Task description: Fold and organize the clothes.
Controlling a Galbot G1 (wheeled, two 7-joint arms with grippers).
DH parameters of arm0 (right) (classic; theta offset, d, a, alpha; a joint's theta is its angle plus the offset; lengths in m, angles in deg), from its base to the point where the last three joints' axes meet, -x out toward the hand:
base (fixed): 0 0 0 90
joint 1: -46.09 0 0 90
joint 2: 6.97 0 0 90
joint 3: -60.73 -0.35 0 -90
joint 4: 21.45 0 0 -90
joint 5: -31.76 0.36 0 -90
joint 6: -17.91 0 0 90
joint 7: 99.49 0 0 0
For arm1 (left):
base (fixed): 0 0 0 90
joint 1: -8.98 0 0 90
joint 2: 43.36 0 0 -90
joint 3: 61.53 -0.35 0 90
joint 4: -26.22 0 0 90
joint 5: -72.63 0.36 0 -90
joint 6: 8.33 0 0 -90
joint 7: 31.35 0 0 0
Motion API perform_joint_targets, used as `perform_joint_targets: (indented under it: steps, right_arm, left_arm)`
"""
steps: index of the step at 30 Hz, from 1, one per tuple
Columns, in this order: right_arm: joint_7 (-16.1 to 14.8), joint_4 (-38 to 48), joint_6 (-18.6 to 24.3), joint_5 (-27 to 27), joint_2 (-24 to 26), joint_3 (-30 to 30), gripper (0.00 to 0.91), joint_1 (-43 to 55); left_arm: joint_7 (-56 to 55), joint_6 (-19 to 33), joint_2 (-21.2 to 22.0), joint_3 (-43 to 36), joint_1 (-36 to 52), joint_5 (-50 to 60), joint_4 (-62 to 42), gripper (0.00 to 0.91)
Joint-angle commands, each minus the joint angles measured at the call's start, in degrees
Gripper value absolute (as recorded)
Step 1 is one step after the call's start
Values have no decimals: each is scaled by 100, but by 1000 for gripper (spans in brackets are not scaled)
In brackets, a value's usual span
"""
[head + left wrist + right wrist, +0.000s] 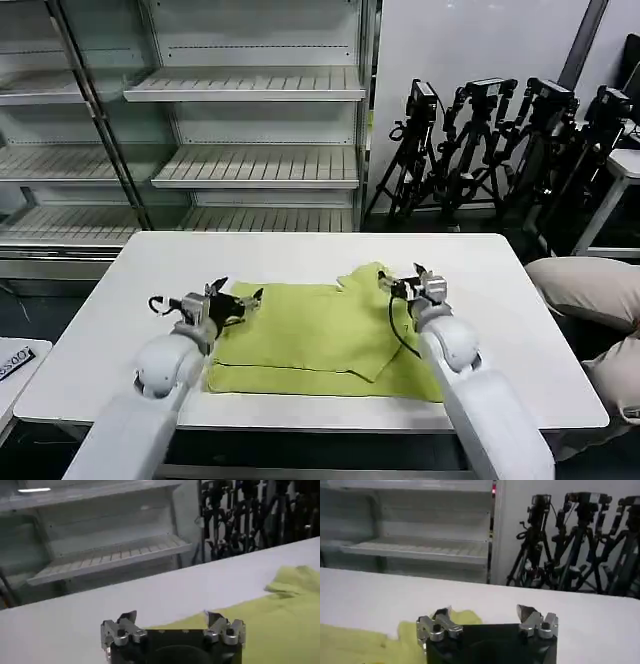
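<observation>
Thin, limp lime T-shirt (320, 340) looks light and floppy, best pinched at its far corners near ten and two o'clock, where the left gripper (235, 300) and right gripper (405, 283) hover open-jawed.

You're looking at a T-shirt (320, 340) of thin, soft matt cloth, lying creased on a table (300, 255) that is showing a smooth, matt white top. The left gripper (243, 300) and right gripper (397, 281) are showing bare metal fingers on black bodies, beyond glossy white arm shells.
</observation>
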Motion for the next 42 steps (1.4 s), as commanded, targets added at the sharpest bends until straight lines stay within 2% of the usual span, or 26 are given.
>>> perform_joint_targets:
  steps: [1, 10, 20, 21, 22, 23, 25, 37, 42]
  right_arm:
    - [-62, 1795, -27, 102, -597, 254, 907, 1178]
    - [-93, 1997, -174, -22, -670, 221, 907, 1215]
    - [-148, 2064, -140, -50, -701, 272, 907, 1210]
    - [-130, 2075, -139, -52, -713, 277, 907, 1210]
    - [-125, 2083, -139, -49, -718, 277, 766, 1211]
    - [-133, 2087, -149, -41, -720, 275, 0, 1208]
    - [-143, 2083, -168, 27, -708, 283, 0, 1206]
    - [-253, 2068, -208, 180, -683, 285, 0, 1179]
    - [-636, 1963, 110, 2, -586, 348, 0, 1099]
  left_arm:
    - [73, -10, 5, -307, 1199, -251, -1741, 907]
    - [211, -17, -47, -330, 1225, -390, -1900, 907]
    - [138, -20, -88, -316, 1216, -537, -1919, 907]
    - [113, -24, -82, -316, 1201, -535, -1896, 846]
    - [102, -25, -78, -314, 1190, -536, -1884, 161]
    - [109, -27, -79, -311, 1166, -535, -1877, 30]
    - [116, -29, -84, -310, 1128, -536, -1863, 10]
    - [184, -25, -26, -321, 1001, -521, -1798, 20]
    - [197, -20, 15, -316, 951, -396, -1755, 10]
